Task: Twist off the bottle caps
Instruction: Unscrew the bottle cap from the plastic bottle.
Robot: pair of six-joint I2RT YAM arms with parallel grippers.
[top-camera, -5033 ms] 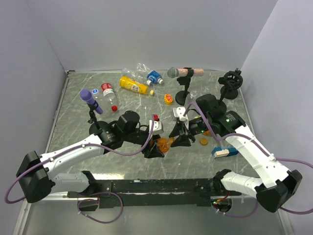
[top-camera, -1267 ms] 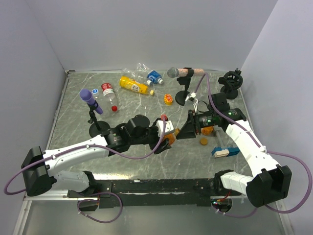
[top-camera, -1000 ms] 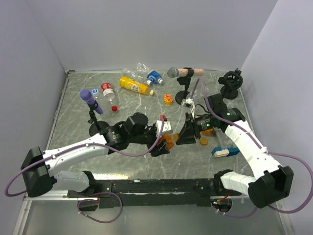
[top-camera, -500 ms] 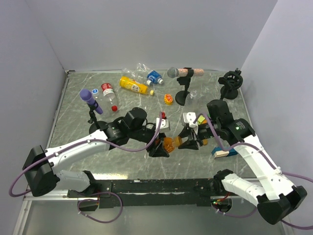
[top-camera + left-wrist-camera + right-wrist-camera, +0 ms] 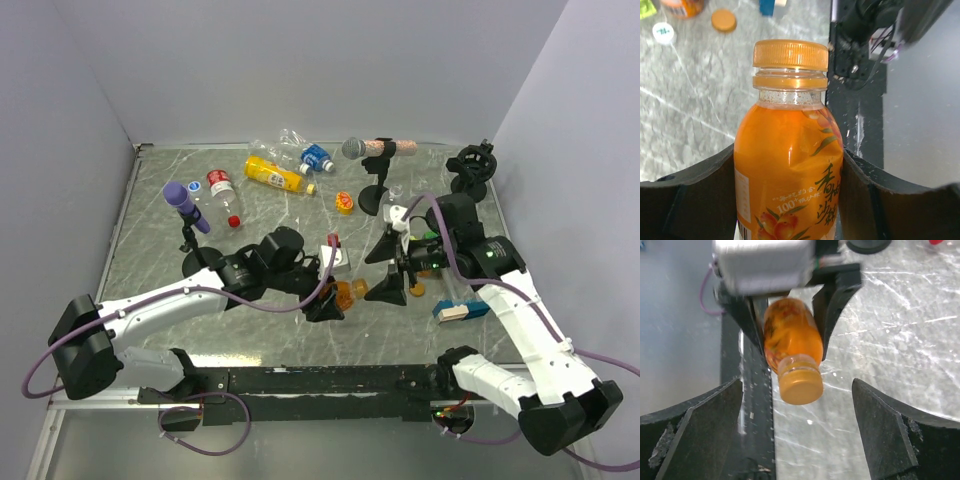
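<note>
My left gripper [image 5: 335, 297] is shut on a stubby orange bottle [image 5: 346, 293], held well above the table with its neck pointing right. In the left wrist view the bottle [image 5: 789, 170] fills the space between both fingers, and its orange-brown cap [image 5: 790, 54] sits on the neck. My right gripper [image 5: 384, 268] faces that cap with its jaws wide open. In the right wrist view the cap [image 5: 800, 386] lies in the wide gap of the right gripper [image 5: 797, 390], touched by neither finger.
At the back lie a yellow bottle [image 5: 272, 176], a red-labelled bottle [image 5: 222, 189] and a blue-labelled one [image 5: 316, 158]. A purple microphone [image 5: 186, 207] and a grey one [image 5: 362, 149] stand on stands. A loose orange cap [image 5: 723, 20], a white cap [image 5: 663, 32] and a blue-white block [image 5: 460, 310] lie nearby.
My right gripper was shut at the bottle's neck half a second ago; its jaws now stand wide apart. The left gripper still holds the bottle in about the same place.
</note>
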